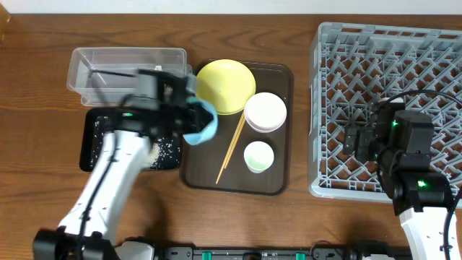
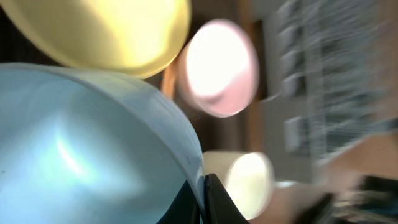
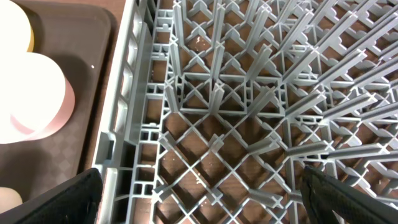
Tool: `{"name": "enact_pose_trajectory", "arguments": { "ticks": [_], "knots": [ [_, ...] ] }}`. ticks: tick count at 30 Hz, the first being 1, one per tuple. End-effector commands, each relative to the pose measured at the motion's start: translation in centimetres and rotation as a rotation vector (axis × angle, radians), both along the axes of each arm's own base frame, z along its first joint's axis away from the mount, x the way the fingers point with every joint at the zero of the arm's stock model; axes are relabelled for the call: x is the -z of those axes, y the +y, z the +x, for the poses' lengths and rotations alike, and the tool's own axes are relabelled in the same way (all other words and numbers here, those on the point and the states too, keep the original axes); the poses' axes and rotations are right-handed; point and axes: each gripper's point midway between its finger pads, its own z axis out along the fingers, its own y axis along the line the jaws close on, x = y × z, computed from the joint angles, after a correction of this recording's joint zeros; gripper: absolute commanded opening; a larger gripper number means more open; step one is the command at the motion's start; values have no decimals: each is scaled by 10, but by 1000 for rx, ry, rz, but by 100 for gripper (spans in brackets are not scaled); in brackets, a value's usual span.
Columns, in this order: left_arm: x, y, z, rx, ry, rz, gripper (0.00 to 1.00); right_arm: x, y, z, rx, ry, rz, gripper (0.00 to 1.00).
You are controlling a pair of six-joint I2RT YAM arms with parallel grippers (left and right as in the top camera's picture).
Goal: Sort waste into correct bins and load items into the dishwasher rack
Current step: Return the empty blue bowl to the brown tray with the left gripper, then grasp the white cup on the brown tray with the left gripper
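Note:
My left gripper (image 1: 193, 115) is shut on the rim of the light blue bowl (image 1: 205, 124), held tilted between the black tray and the brown serving tray. In the left wrist view the bowl (image 2: 81, 143) fills the lower left of the frame, with the rim pinched between my fingers (image 2: 204, 198). The yellow plate (image 1: 226, 86), white bowl (image 1: 266, 112), small white cup (image 1: 258, 156) and chopsticks (image 1: 231, 148) lie on the brown tray. White food scraps (image 1: 167, 151) lie in the black tray (image 1: 92, 137). My right gripper (image 3: 199, 193) is open above the grey dishwasher rack (image 1: 390, 108). The wrapper is out of view.
The clear plastic container (image 1: 108, 65) stands behind the black tray at the back left. The brown serving tray (image 1: 278, 180) sits mid-table, close to the rack's left wall (image 3: 127, 106). My left arm (image 1: 108, 180) crosses the front left of the table.

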Motion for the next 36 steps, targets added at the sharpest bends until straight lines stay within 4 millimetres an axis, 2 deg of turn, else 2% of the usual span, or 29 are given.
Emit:
{"name": "enact_pose_trajectory", "arguments": {
  "ticks": [1, 4, 9, 12, 16, 18, 20, 22, 25, 28, 33, 36],
  "knots": [
    [29, 11, 8, 6, -62, 298, 6, -8, -3, 3, 15, -19, 4, 99],
    [46, -4, 1, 78, -54, 368, 6, -9, -3, 4, 15, -22, 4, 99],
    [75, -17, -6, 131, -7, 432, 6, -8, -3, 3, 15, -18, 5, 99],
    [86, -20, -7, 145, 15, 442, 6, -8, -3, 3, 15, -19, 4, 99],
    [89, -20, -7, 147, 21, 444, 7, -8, -3, 3, 15, -19, 4, 99],
    [88, -21, -5, 146, 13, 441, 17, -8, -3, 3, 15, -19, 5, 99],
    [88, -22, -4, 145, 7, 438, 17, -8, -3, 3, 15, -19, 4, 99],
    [87, -23, -2, 143, -1, 435, 31, -8, -3, 3, 15, -19, 4, 99],
    [77, -26, 4, 138, -22, 426, 43, -8, -3, 3, 15, -19, 4, 99],
    [55, -29, 10, 130, -63, 406, 52, -8, -3, 3, 15, -19, 4, 99],
    [9, -35, 13, 120, -162, 342, 54, -8, -3, 3, 15, -19, 4, 99],
    [-3, -35, 10, 116, -187, 329, 54, -8, -3, 3, 15, -19, 4, 99]
  ]
}}
